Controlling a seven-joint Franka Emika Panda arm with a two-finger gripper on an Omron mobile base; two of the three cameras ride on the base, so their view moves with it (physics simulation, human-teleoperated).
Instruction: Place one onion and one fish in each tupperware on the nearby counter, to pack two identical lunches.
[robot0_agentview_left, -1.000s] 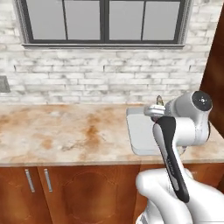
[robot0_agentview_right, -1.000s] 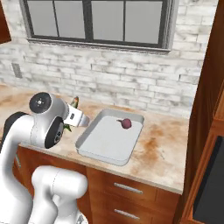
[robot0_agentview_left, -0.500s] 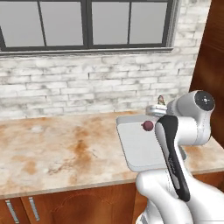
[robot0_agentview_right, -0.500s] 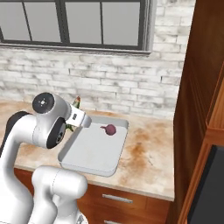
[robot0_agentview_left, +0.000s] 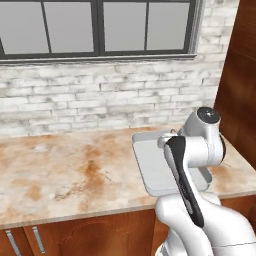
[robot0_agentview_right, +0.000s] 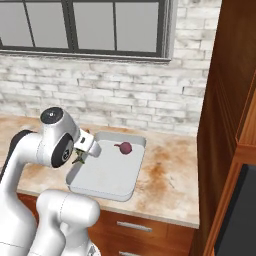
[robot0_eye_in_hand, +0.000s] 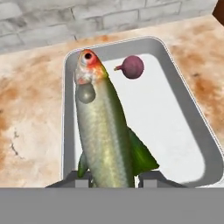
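Note:
My gripper (robot0_eye_in_hand: 111, 177) is shut on a green-yellow fish (robot0_eye_in_hand: 103, 131), whose red-orange head points away from the hand. The fish hangs above the left part of the pale grey tupperware (robot0_eye_in_hand: 175, 127), which rests on the mottled beige-and-orange counter (robot0_eye_in_hand: 30, 113). A dark purple-red onion (robot0_eye_in_hand: 132, 67) lies inside it near the far wall. In the right base view the gripper (robot0_agentview_right: 80, 158) hovers at the left rim of the tupperware (robot0_agentview_right: 107, 175), with the onion (robot0_agentview_right: 125, 147) at its back. The left base view shows the tupperware (robot0_agentview_left: 150, 167) partly behind my arm.
A white brick wall (robot0_agentview_left: 100, 105) with a dark-framed window (robot0_agentview_left: 95, 27) backs the counter (robot0_agentview_left: 65, 175). A tall red-brown wooden cabinet (robot0_agentview_right: 225, 100) stands at the counter's right end. Drawers with metal handles (robot0_agentview_right: 132, 226) run below the front edge.
The whole picture has shifted as the base drove to the right, bringing the tupperware further left in both base views. The fish stays in my gripper.

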